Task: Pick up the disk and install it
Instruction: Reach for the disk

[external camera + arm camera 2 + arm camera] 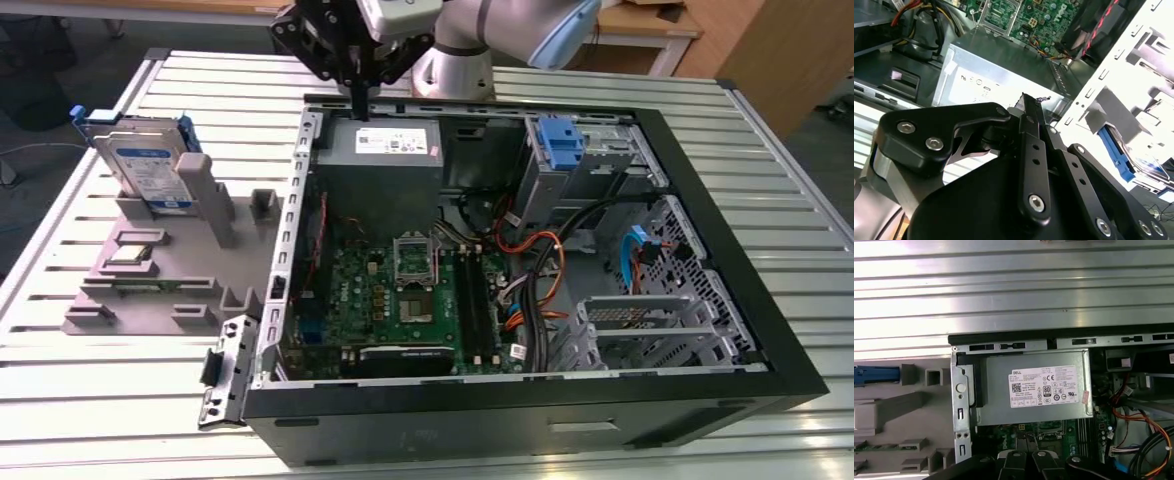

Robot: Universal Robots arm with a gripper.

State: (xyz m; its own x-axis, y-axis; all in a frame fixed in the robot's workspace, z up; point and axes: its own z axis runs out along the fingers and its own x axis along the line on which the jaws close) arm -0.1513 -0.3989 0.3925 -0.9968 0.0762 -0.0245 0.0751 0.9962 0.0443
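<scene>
At the case's (534, 425) 11 o'clock rim, gripper (359, 112) hangs just above the power supply (394, 145), tips down, jaws pinched together with nothing between them. Disk (144, 165) stands upright in the grey rack (160, 270) outside the case, at the gripper's 8 o'clock, well apart.

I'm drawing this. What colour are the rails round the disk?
The rails on the disk are blue, clearest in the exterior view.
</scene>
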